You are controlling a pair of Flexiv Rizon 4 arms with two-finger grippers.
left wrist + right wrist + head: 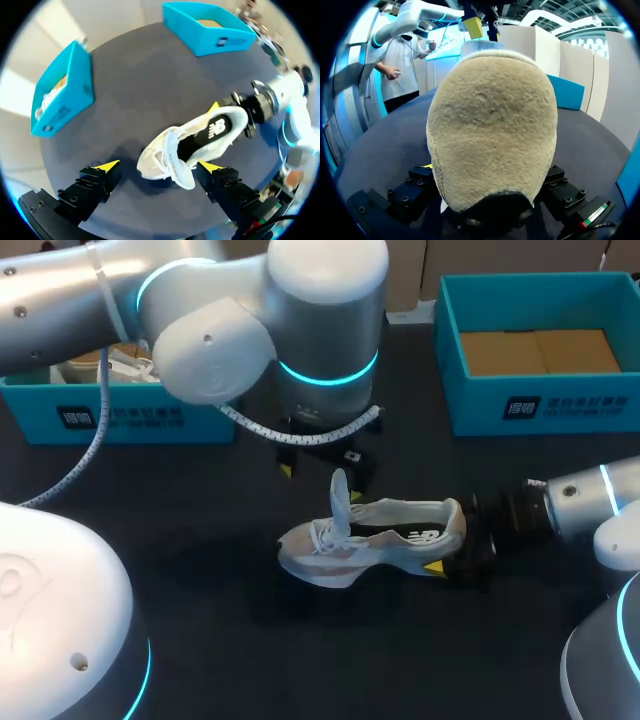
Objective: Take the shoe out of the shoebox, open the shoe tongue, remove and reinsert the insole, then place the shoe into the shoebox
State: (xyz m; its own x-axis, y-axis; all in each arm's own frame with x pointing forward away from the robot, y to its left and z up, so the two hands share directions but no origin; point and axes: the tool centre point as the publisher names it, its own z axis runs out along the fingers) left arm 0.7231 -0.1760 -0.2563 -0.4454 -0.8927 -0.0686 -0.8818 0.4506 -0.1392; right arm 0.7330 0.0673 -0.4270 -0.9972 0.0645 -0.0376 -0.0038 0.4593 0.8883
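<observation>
The shoe [375, 540] lies on its sole on the dark counter [200, 570], out in the open between the two boxes, toe towards my left arm's side. Its tongue [340, 495] stands up, and the dark insole [212, 131] shows inside the opening.

My right pincer [450, 552] is clenched on the heel. The head view shows one yellow tip against the near side of the sole, and the left wrist view shows the other tip on the far side. In the right wrist view the fuzzy heel fills the middle. It hides both tips except a sliver of yellow, so I cannot see the contact itself from there.

My left pincer [159, 166] hangs above the shoe, released, with its fingers spread wide either side of the laces and tongue. I cannot tell whether the finger nearest the tongue touches it. In the head view my left arm's bulk covers most of this pincer.

The right shoebox [540, 405] shows only its cardboard floor. The left shoebox [120, 420] is partly behind my left arm, with something pale inside that I can't make out clearly.
</observation>
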